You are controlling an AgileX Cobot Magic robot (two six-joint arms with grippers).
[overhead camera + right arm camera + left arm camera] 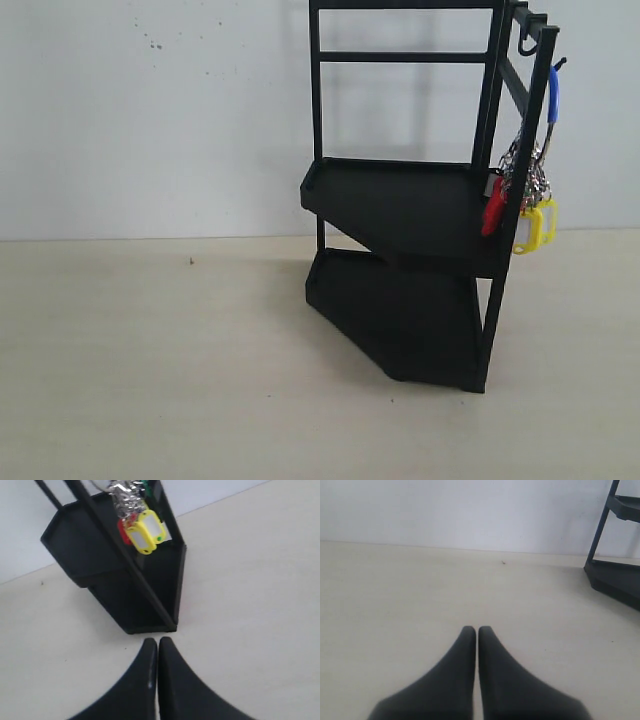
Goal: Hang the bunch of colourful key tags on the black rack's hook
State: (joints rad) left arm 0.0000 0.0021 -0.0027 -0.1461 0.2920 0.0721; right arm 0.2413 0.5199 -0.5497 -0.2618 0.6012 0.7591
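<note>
The black rack (410, 210) stands right of centre on the table, two angular trays under thin upright bars. The colourful key tag bunch (532, 222) hangs by its blue loop from the hook (560, 64) on the rack's right side frame, with red and yellow tags below silver rings. In the right wrist view the key tag bunch (142, 529) dangles against the rack (110, 565). My right gripper (158, 641) is shut and empty, a little off the rack's lower corner. My left gripper (477, 629) is shut and empty over bare table, the rack (615, 575) far to one side.
A curled J-shaped black hook (526, 44) hangs from the rack's top bar, beside the tags' hook. A pale wall runs behind the cream table (150, 360). Neither arm shows in the exterior view.
</note>
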